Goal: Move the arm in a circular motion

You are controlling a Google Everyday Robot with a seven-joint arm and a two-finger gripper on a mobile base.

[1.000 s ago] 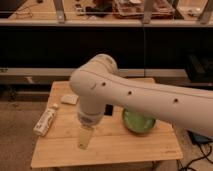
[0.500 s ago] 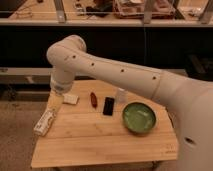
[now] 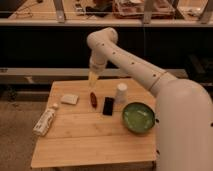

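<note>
- White tubing with small dark dots fills the right of the view. The arm (image 3: pixel 131 63) rises from its bulky body at lower right and runs up and left to a rounded joint high over the far edge of the wooden table (image 3: pixel 85 142). From there it drops straight down.
- At its end we've got the gripper (image 3: pixel 93 78), a pale yellowish tip pointing down over the back of the table. It hangs above the small reddish-brown object (image 3: pixel 93 98) and, as far as we can judge, clear of it.
- We cannot tell how far the gripper is open, and we see nothing in its hold.
- Our read of the step is that the tip sits on the far, slightly left part of the loop. Nothing here tells us how much of the circle is done.
- To do it well, we'd hold the tip at this height all the way round. The white cup (image 3: pixel 121 93) stands upright just right of the tip and is the tallest thing nearby. It's the one we'd knock over if the circle dips.
- The flat black slab (image 3: pixel 108 106), the green bowl (image 3: pixel 138 117), the white pad (image 3: pixel 70 99) and the bottle lying on its side (image 3: pixel 45 121) all sit low. A level sweep should pass over them.
- We'd want an even pace and a steady radius, so the path closes on itself rather than spiralling.
- Watch that high joint too. The dark shelving (image 3: pixel 45 50) stands behind it, so we'd not let the far side of the loop bulge backward.
</note>
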